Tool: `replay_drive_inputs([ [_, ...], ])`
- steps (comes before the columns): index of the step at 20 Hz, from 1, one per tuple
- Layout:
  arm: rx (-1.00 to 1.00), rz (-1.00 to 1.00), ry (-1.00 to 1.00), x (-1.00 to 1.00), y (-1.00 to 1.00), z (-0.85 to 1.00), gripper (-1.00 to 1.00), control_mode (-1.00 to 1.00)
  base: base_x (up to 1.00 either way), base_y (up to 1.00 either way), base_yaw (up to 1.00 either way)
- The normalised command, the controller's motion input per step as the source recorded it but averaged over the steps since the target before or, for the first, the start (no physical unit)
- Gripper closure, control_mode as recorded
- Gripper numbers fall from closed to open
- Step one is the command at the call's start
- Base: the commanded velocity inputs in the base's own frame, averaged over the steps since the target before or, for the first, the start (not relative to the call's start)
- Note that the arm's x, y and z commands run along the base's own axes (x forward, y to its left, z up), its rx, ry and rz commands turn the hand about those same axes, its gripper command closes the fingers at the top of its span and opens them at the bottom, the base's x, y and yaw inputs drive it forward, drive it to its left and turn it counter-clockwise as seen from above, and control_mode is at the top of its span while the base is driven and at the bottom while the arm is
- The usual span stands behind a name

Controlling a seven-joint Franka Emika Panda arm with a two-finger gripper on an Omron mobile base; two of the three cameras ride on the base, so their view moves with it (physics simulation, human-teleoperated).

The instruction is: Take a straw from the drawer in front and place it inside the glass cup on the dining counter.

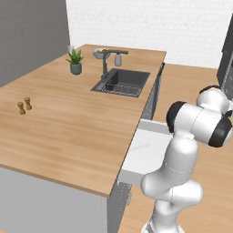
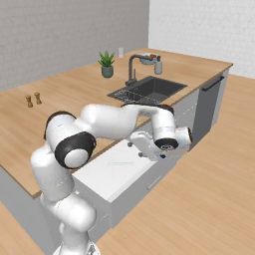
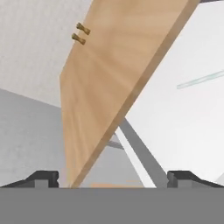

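Note:
The drawer [image 1: 150, 160] [image 2: 107, 178] stands pulled out from the grey base of the dining counter [image 1: 68, 123] [image 2: 69, 94], its pale inside bare except for the straw [image 1: 140, 146] [image 2: 121, 162], a thin pale stick lying flat. My gripper [image 2: 135, 149] hangs open over the drawer's end nearer the sink, nothing between its fingers. In the hand view the gripper [image 3: 113, 179] has its tips wide apart, with the straw [image 3: 201, 80] far ahead on the drawer floor [image 3: 188, 131]. The glass cup [image 1: 70, 48] [image 2: 120, 52] stands at the counter's far corner.
A dark sink [image 1: 123, 82] [image 2: 149, 89] with a faucet is set in the counter. Beside it stand a potted plant [image 1: 75, 61], a fruit bowl [image 1: 99, 53] and a soap dispenser [image 1: 118, 59]. Two small brown shakers [image 1: 24, 106] [image 3: 81, 34] stand on the counter. My own arm crosses above the drawer.

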Motion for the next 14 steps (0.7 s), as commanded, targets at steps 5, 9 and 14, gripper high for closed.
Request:
replay_drive_inputs([
  [5, -0.28, 0.00, 0.05, 0.35, 0.59, -0.15, -1.00, -1.00, 0.00, 0.00, 0.00],
  [9, -0.27, 0.00, 0.06, 0.39, 0.42, -0.31, -1.00, -1.00, 0.00, 0.00, 0.00],
  [14, -0.28, 0.07, 0.11, 0.31, 0.07, -0.53, -1.00, -1.00, 0.00, 0.00, 0.00],
])
